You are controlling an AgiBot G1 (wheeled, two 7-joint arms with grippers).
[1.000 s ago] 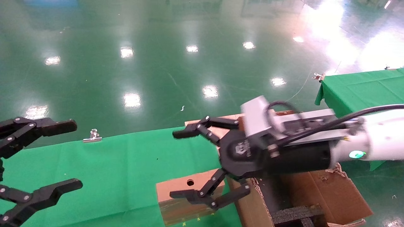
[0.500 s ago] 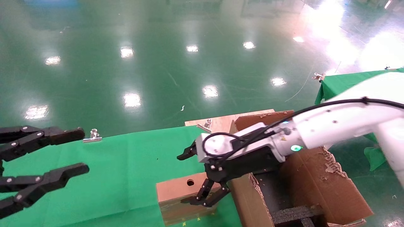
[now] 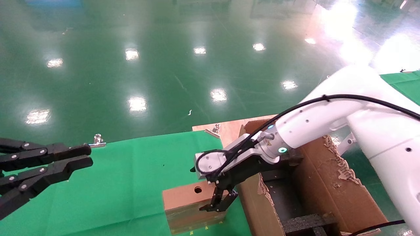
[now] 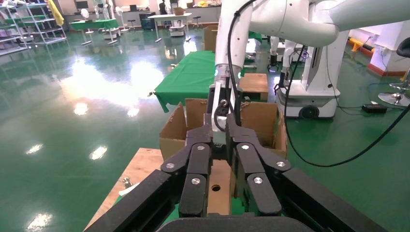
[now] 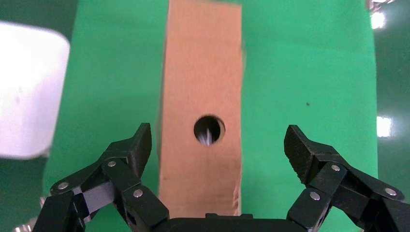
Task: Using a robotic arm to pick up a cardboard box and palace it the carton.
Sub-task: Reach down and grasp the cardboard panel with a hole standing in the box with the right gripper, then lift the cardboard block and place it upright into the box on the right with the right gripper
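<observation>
The small cardboard box [image 3: 182,198], brown with a round hole on top and taped sides, lies on the green cloth beside the carton. My right gripper [image 3: 217,204], on the white arm [image 3: 311,126], is open and lowered over the box's end near the carton. In the right wrist view its fingers [image 5: 136,147] stand on both sides of the box [image 5: 200,87], apart from it. The large carton [image 3: 331,190] with ragged flaps and black foam [image 3: 305,223] stands at the right. My left gripper [image 3: 78,156] hovers at the far left, shut and empty.
The green-covered table [image 3: 124,170] ends at a far edge with a silver clip [image 3: 97,141]. A wooden board [image 3: 231,128] with another clip [image 3: 215,127] lies behind the carton. A second green table [image 3: 405,80] stands far right. The left wrist view shows the box [image 4: 218,181] and the carton [image 4: 263,121].
My right arm swung down and its open gripper dropped from above the table onto the box's end. My left gripper's fingers closed together.
</observation>
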